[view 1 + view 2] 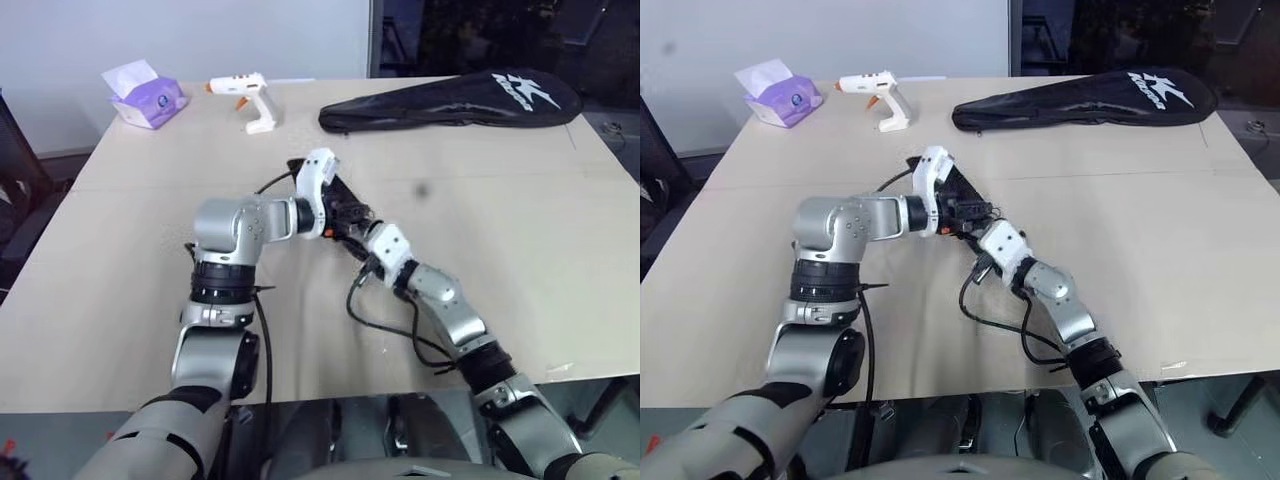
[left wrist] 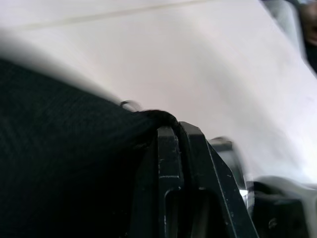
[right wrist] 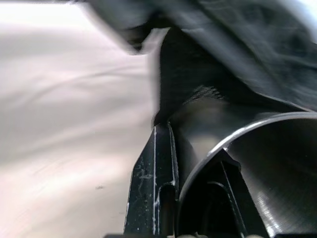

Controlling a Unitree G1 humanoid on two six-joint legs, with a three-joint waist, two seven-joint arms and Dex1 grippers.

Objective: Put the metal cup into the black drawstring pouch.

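Observation:
Over the middle of the table my two grippers meet. The left gripper (image 1: 338, 207) is shut on the edge of the black drawstring pouch (image 1: 960, 188), and the fabric is pinched between its fingers (image 2: 168, 148) in the left wrist view. My right gripper (image 1: 358, 232) is shut on the metal cup (image 3: 270, 163), gripping the shiny wall at the rim with one finger inside and one finger (image 3: 151, 193) outside. The cup lies level, and the pouch's black fabric (image 3: 237, 44) hangs close in front of it. Both arms hide the cup in the eye views.
A long black racket bag (image 1: 450, 100) with white lettering lies at the far right. A white glue gun (image 1: 250, 100) and a purple tissue box (image 1: 145, 100) sit at the far left. A black cable (image 1: 390, 325) loops on the table beside my right arm.

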